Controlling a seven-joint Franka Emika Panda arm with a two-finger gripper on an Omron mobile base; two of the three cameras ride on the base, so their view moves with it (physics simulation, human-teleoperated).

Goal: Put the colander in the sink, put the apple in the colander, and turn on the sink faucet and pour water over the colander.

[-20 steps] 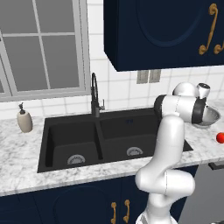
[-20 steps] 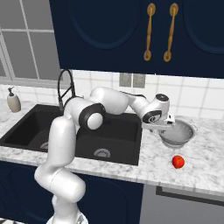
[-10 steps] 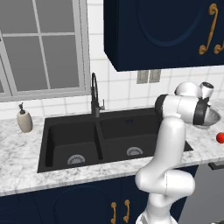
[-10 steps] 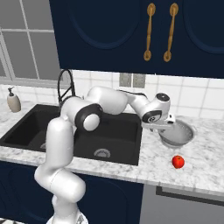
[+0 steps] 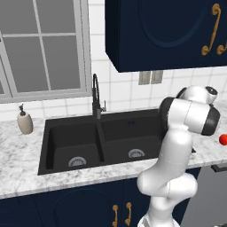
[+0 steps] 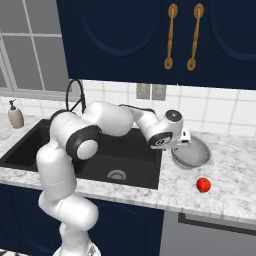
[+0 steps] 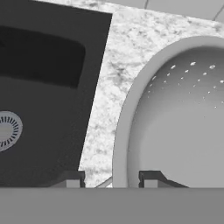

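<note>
Colander (image 6: 191, 152) sits on the marble counter (image 6: 235, 180), just right of the sink (image 6: 127, 155), tipped a little toward the camera in the right base view. Perforated inside wall shows pale and bare in the hand view (image 7: 179, 127).

Gripper (image 6: 181, 143) is down at the colander's left rim. In the hand view the two fingers (image 7: 72, 178) stand either side of that rim (image 7: 119, 148): one tip outside over the counter, the other tip inside the bowl. Gap between them is moderate, with the rim running up between; whether the pads are pressing the metal I cannot tell.

Apple (image 6: 203, 185) lies on the counter in front of the colander, near it but apart, toward the counter's front edge. Left base view catches it at the far right edge (image 5: 223, 139), partly cut off by the picture's edge.

Sink: black, two basins, a silver drain in each (image 5: 77, 161). Right-hand drain seen in the hand view too (image 7: 6, 130).

Faucet (image 5: 95, 97) stands behind the centre divider, black gooseneck, small side lever. No water visible from it.

Soap bottle (image 5: 25, 121) on the counter left of the sink, under the window (image 5: 40, 44).

Dark blue cabinets (image 6: 150, 35) above, brass handles.
</note>
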